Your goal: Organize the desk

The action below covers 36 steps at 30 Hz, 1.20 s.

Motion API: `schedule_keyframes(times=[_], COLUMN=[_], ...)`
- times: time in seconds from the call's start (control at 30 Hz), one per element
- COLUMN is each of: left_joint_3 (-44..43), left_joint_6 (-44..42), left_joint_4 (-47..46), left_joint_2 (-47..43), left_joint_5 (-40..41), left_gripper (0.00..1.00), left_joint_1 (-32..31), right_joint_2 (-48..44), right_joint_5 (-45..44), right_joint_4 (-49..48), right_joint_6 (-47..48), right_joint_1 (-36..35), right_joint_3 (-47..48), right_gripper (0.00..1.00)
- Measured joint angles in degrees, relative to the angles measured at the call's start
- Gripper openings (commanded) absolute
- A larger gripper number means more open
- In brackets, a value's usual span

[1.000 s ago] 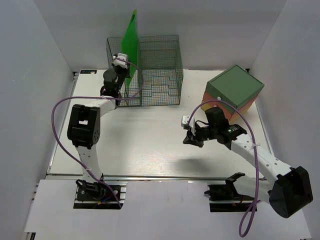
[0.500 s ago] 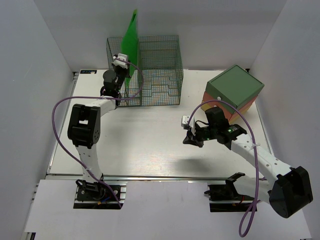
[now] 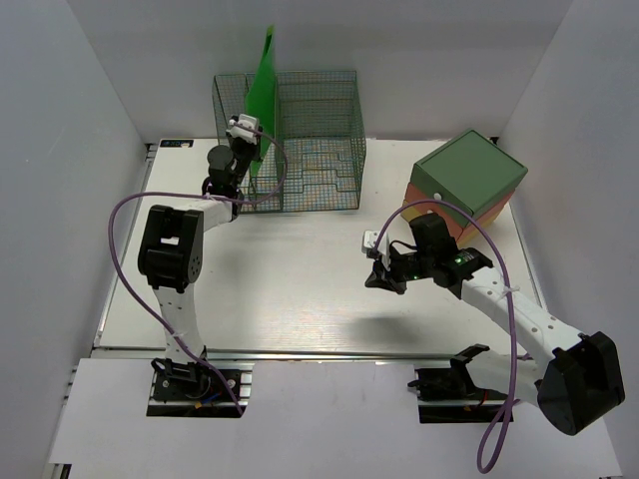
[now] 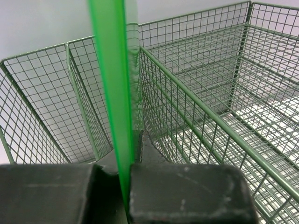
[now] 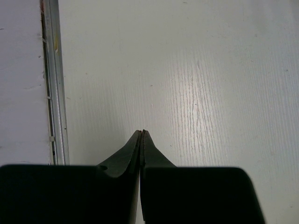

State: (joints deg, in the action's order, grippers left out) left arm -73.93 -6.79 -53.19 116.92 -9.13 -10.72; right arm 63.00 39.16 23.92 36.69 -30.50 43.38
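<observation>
Green sheet (image 4: 112, 93) — top in view

Bright, even light from overhead on the white desk (image 3: 300, 269).
Soft sheen at the desk's middle, a faint shadow toward its near edge; both wrist views are dark along the bottom.
</observation>
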Motion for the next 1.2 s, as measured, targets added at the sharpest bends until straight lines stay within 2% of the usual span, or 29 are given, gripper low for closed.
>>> schedule_keyframes(times=[0.07,0.13,0.17,0.33,0.47,0.8,1.2], left_joint_3=[0.1,0.2,0.4,1.3,1.1,-4.0,-0.4], left_joint_6=[0.0,-0.1,-0.2,-0.1,0.2,0.2,-0.1], left_joint_4=[0.0,0.0,-0.1,-0.4,0.5,9.6,9.7], left_joint_2=[0.0,0.0,0.0,-0.3,-0.4,-1.1,-1.4], left_joint_5=[0.0,0.0,0.0,0.2,0.3,-0.5,-1.8], left_gripper=[0.09,0.18,0.18,0.00,0.00,0.00,0.00], left_joint_1=[0.0,0.0,0.0,0.0,0.0,0.0,0.0], right_joint_2=[0.0,0.0,0.0,0.0,0.0,0.0,0.0], right_joint_5=[0.0,0.0,0.0,0.0,0.0,0.0,0.0], right_joint_4=[0.0,0.0,0.0,0.0,0.0,0.0,0.0], right_joint_6=[0.0,0.0,0.0,0.0,0.0,0.1,0.2], right_joint_1=[0.0,0.0,0.0,0.0,0.0,0.0,0.0], right_joint_3=[0.0,0.0,0.0,0.0,0.0,0.0,0.0], right_gripper=[0.00,0.00,0.00,0.00,0.00,0.00,0.00])
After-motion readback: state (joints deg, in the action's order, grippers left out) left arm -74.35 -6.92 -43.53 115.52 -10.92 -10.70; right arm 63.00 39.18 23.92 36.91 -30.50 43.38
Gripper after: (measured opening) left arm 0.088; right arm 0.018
